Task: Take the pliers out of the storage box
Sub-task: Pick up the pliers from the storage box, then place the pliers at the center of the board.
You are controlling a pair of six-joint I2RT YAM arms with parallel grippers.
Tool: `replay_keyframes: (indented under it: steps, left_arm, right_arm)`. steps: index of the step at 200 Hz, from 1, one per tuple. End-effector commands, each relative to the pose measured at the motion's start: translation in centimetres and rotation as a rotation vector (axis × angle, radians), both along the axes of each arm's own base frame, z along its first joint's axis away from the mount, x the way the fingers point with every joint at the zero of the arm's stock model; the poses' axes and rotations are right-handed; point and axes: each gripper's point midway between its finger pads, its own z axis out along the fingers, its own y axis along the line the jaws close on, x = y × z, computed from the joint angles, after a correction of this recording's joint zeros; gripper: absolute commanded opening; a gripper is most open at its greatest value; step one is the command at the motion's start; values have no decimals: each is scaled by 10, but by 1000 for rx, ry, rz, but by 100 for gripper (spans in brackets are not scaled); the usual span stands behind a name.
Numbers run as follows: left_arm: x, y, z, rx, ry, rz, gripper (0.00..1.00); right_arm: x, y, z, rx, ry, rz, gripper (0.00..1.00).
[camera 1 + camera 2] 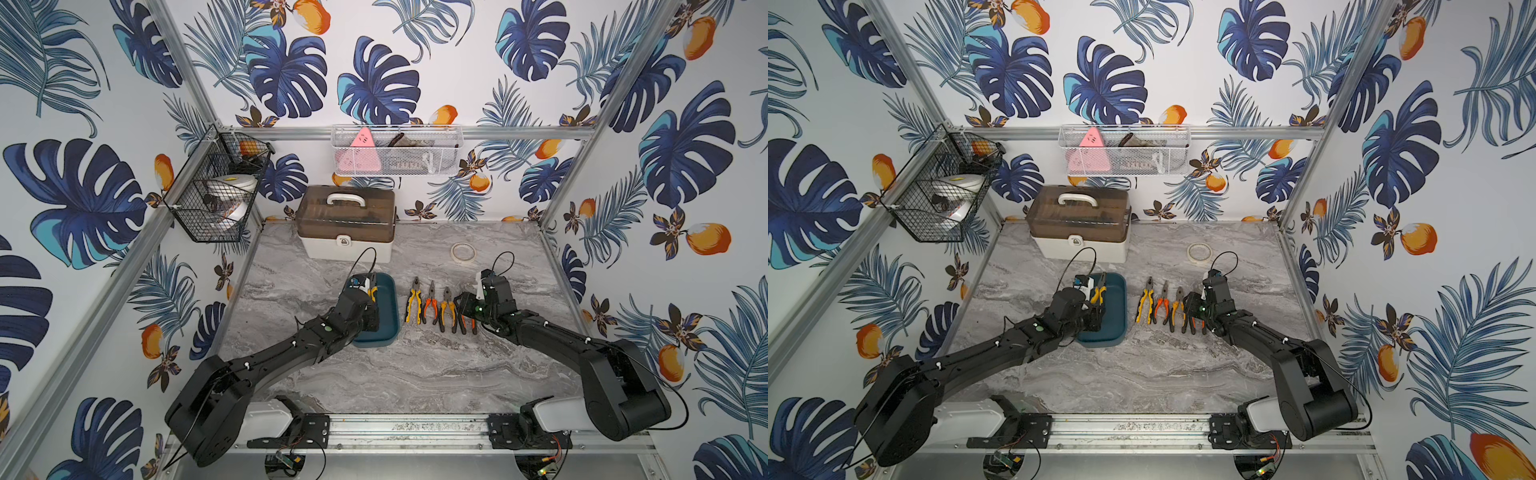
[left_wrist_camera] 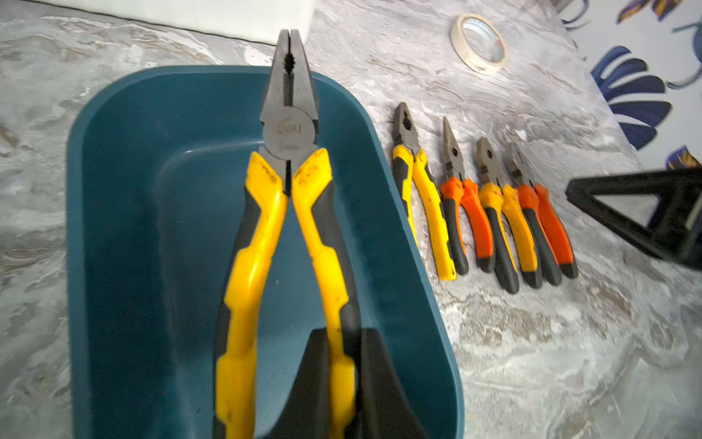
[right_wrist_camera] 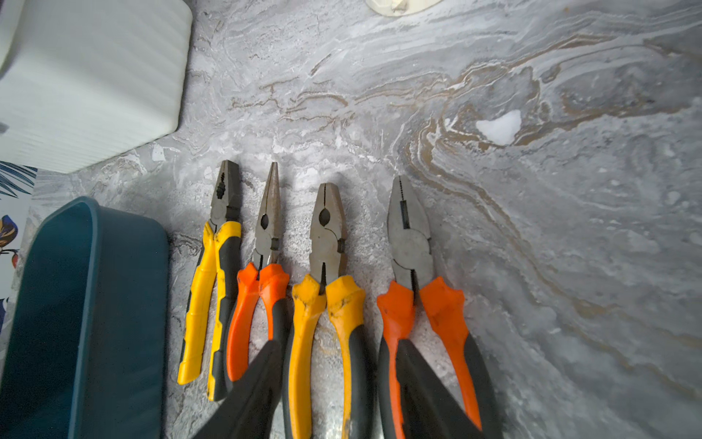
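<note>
The storage box (image 1: 388,309) (image 1: 1118,309) is a shallow teal tray on the marble table. Above it my left gripper (image 2: 343,342) (image 1: 371,309) is shut on one handle of yellow-black pliers (image 2: 288,129) (image 1: 1098,293), whose grey head points toward the back. Several more pliers (image 1: 430,305) (image 3: 326,235) lie side by side on the table just right of the tray, with yellow or orange handles. My right gripper (image 3: 338,342) (image 1: 465,309) hovers open over the right end of that row. Its fingers (image 3: 258,380) straddle the yellow-handled pair, and the far finger overlaps an orange handle.
A white case with a brown lid (image 1: 345,224) stands behind the tray. A tape roll (image 1: 463,251) lies at the back right. A black wire basket (image 1: 216,187) and a white mesh basket (image 1: 395,149) hang on the frame.
</note>
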Motion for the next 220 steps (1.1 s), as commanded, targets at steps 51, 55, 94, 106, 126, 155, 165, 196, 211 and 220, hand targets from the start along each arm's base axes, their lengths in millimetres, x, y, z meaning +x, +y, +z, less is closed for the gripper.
replay_keyframes:
  steps: [51, 55, 94, 106, 126, 155, 165, 196, 211, 220]
  left_arm:
    - [-3, -21, 47, -105, -255, -151, 0]
    - [-4, -21, 47, -105, -253, -152, 0]
    - [-4, -22, 38, -99, -230, -155, 0]
    - [-3, -24, 35, -98, -217, -158, 0]
    - [-3, -26, 34, -101, -204, -163, 0]
    - [-6, -28, 36, -123, -214, -177, 0]
    - [-5, -29, 36, -125, -213, -178, 0]
    - [-6, -32, 35, -132, -202, -188, 0]
    - [-6, -32, 34, -134, -202, -190, 0]
    - [-6, -32, 33, -131, -203, -189, 0]
  right_arm:
    - [6, 2, 5, -12, -22, 12, 52]
    - [5, 3, 5, -6, -20, 17, 52]
    - [-6, 22, 16, 111, 0, 79, 52]
    - [-10, 34, 25, 189, 4, 103, 53]
    - [-16, 63, 44, 295, 15, 155, 53]
    - [-28, 113, 72, 390, 2, 257, 54]
    - [-32, 130, 79, 406, -3, 290, 54]
    - [-40, 161, 90, 397, -14, 343, 57]
    - [-39, 169, 91, 391, -18, 352, 58]
    - [-38, 175, 90, 393, -12, 361, 58]
